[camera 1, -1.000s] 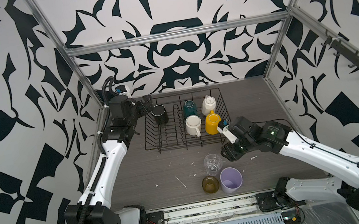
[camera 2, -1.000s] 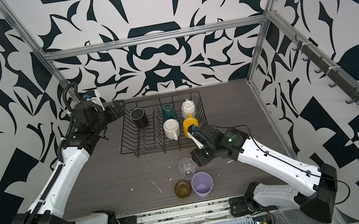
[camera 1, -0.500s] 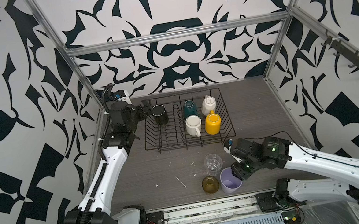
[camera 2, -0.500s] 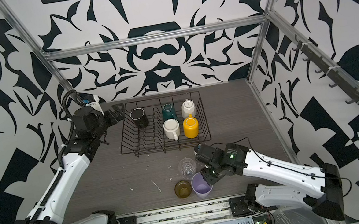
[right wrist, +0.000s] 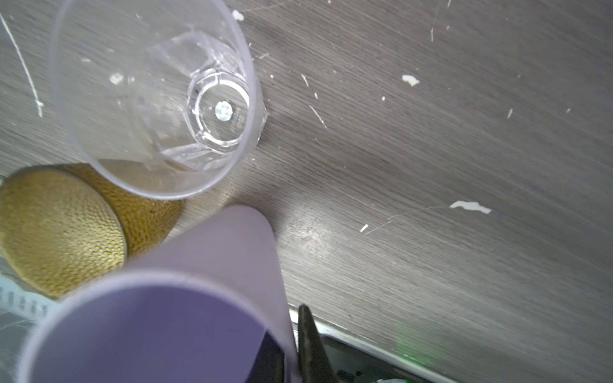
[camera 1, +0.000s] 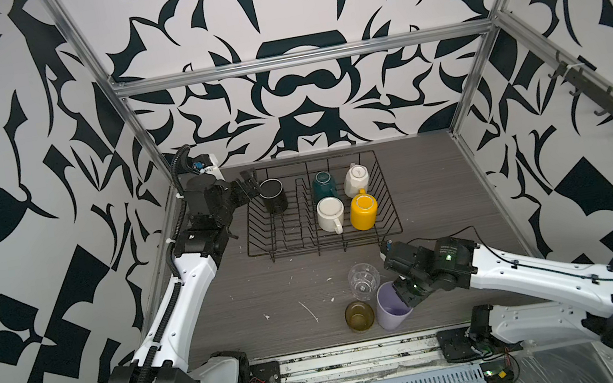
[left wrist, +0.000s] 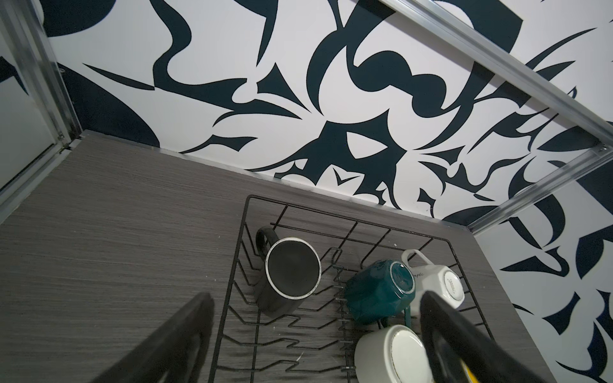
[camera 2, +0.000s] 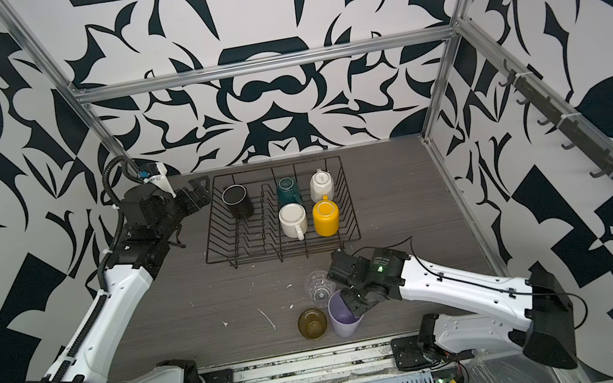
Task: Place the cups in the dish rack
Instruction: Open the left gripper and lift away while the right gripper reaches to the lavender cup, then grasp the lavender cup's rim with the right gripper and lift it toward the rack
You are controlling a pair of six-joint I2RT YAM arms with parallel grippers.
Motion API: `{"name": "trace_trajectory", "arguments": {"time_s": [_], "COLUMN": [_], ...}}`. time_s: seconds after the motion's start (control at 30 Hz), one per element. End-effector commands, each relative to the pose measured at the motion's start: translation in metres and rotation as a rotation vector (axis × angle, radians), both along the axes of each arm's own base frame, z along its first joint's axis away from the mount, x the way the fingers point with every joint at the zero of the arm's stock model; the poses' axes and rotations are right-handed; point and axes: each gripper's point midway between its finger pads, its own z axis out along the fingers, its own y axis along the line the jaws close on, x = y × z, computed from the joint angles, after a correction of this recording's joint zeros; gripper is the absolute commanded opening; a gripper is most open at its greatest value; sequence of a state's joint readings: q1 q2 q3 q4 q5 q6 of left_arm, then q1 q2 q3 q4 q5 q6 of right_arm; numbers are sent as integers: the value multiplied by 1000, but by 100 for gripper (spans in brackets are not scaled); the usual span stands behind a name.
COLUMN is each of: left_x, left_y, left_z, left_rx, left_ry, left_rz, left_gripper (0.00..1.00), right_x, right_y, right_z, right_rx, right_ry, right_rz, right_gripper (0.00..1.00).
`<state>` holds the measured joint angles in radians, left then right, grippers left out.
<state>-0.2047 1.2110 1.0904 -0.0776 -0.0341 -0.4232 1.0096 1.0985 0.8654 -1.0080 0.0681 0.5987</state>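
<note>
I count five mugs (camera 1: 330,214) in the dish rack (camera 1: 305,246) toward my bench's (camera 1: 250,294) far edge. Three more stand by the front edge: clear glass (camera 1: 364,282), amber glass (camera 1: 359,315), lilac tumbler (camera 1: 389,311). My right hand (camera 1: 402,298) is clamped on the tumbler's wall; my left hand (camera 1: 251,185) gapes empty beside the rack.

Lilac tumbler (camera 1: 390,313), amber glass (camera 1: 358,315), black rack (camera 1: 293,248), black-and-white patterned walls (camera 1: 288,14)

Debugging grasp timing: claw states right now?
Left claw: open, holding nothing.
Right claw: closed on the wall of the lilac tumbler.
</note>
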Motion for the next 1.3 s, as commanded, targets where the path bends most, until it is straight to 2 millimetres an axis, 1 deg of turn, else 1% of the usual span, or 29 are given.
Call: {"name": "trace_trajectory", "arguments": {"time_s": [0.0, 0.03, 0.17, 0.3, 0.4, 0.5, 0.53, 0.67, 0.77, 0.83, 0.93, 1.0, 1.07, 1.17, 1.27], "left_x": [-3, -3, -4, -5, -7, -10, -11, -21, -33, -41, -55, -63, -73, -89, -99], "left_y": [4, 5, 6, 5, 3, -1, -4, -20, -36, -45, -61, -69, -75, -82, -89], "left_z": [6, 6, 1, 1, 3, 6, 8, 13, 20, 27, 34, 36, 37, 38, 40], "left_rx": [-21, -26, -46, -54, -65, -76, -80, -102, -131, -151, -162, -165, -161, -156, -166], "left_ry": [-34, -37, -42, -58, -80, -109, -123, -186, -267, -323, -371, -389, -425, -487, -501], "left_rz": [16, 21, 26, 13, -6, -36, -57, -165, -279, -342, -465, -530, -591, -671, -736], "left_gripper": [99, 99, 99, 99, 99, 99, 99, 99, 99, 99, 100, 99, 100, 99, 99], "right_x": [6, 7, 12, 18, 29, 44, 50, 68, 82, 93, 117, 131, 146, 161, 172], "right_y": [-17, -22, -41, -52, -54, -52, -51, -42, -31, -20, -7, 7, 16, 29, 41], "right_z": [6, 9, 22, 42, 63, 93, 108, 157, 186, 201, 211, 216, 225, 237, 244], "right_rx": [-79, -99, -153, -146, -98, -31, 0, 149, 272, 353, 450, 556, 648, 763, 858], "right_ry": [-51, -58, -112, -180, -267, -376, -422, -572, -659, -696, -717, -684, -673, -645, -625], "right_rz": [-30, -40, -101, -165, -212, -248, -260, -276, -265, -250, -240, -212, -197, -157, -118], "right_gripper": [2, 0, 0, 0, 0, 0, 0, 0, 0, 0, 0, 0, 0, 0, 0]}}
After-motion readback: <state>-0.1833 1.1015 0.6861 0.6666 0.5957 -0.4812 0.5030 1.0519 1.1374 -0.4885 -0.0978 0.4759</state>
